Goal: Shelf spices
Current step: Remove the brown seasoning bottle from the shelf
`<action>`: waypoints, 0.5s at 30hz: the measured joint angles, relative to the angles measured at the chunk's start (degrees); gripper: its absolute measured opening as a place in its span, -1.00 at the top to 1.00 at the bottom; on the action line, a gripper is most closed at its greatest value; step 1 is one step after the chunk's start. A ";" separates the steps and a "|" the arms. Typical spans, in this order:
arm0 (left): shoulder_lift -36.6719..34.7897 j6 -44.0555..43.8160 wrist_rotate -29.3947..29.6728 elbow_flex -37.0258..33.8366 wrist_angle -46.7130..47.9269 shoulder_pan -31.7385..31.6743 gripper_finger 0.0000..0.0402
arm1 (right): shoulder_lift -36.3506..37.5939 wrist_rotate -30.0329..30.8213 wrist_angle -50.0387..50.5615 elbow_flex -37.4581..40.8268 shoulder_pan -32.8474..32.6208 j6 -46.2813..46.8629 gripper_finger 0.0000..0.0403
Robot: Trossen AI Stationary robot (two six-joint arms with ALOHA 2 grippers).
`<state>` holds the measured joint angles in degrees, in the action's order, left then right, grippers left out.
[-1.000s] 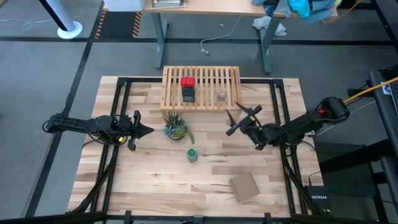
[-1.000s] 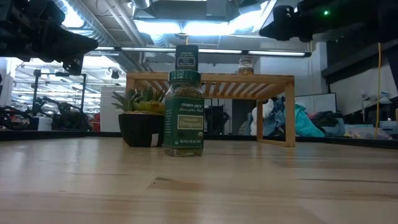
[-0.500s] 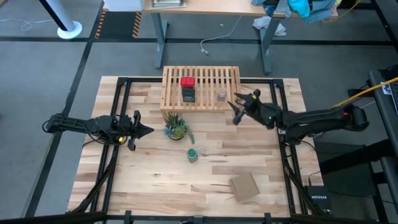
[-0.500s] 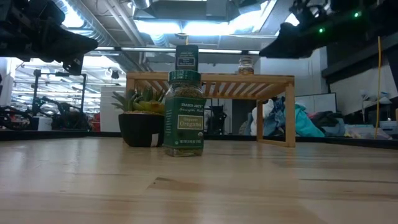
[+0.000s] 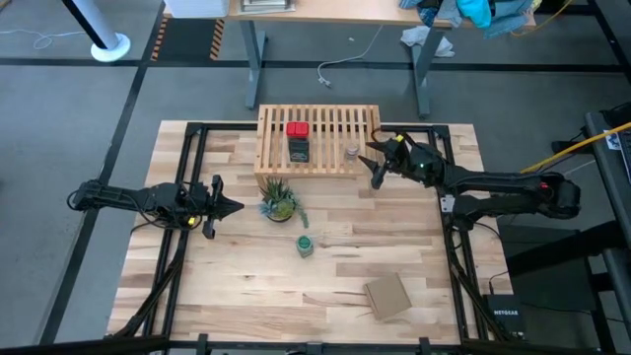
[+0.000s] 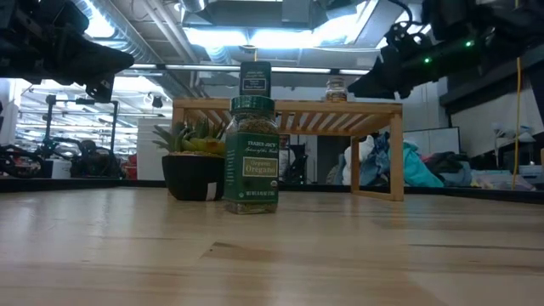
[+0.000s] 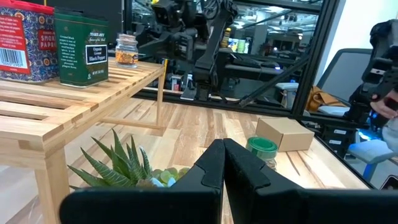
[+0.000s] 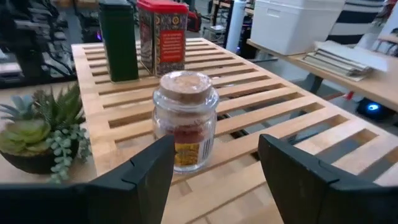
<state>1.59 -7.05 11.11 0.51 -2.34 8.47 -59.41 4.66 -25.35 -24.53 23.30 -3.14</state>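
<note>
The light-wood shelf [image 5: 317, 138] stands at the table's far edge. On its slats rest a red tin [image 5: 297, 129], a dark tin [image 5: 298, 150] and a small cork-topped jar [image 8: 185, 120]. The green-capped jar [image 5: 306, 245] stands upright on the tabletop, near the middle. My right gripper [image 5: 378, 164] is open at the shelf's right end and points level at the small jar, which stands just ahead of the gap between its fingers [image 8: 143, 180], untouched. My left gripper [image 5: 232, 207] is shut and holds nothing, at the table's left, pointing toward the plant.
A small potted plant [image 5: 279, 202] sits just in front of the shelf's left part. A small cardboard box [image 5: 387, 296] lies near the table's front right. Bare wood lies between the green-capped jar and the cardboard.
My right gripper has swung from the table's middle right toward the far edge, up to the shelf's right end. It has turned until it points level at the small jar, and it has stayed open. The spices have not moved.
</note>
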 joint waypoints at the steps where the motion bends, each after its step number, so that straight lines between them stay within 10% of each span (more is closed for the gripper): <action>1: -0.01 0.00 0.00 0.00 0.00 0.01 1.00 | -0.57 -1.51 -1.16 0.00 0.65 0.23 -0.17; 15: 0.01 0.00 0.00 0.01 0.01 0.01 1.00 | -10.60 -11.70 -12.94 0.00 2.70 1.60 -0.17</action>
<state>1.60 -7.05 11.11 0.53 -2.33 8.48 -70.01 -7.04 -38.29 -24.53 26.01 -1.54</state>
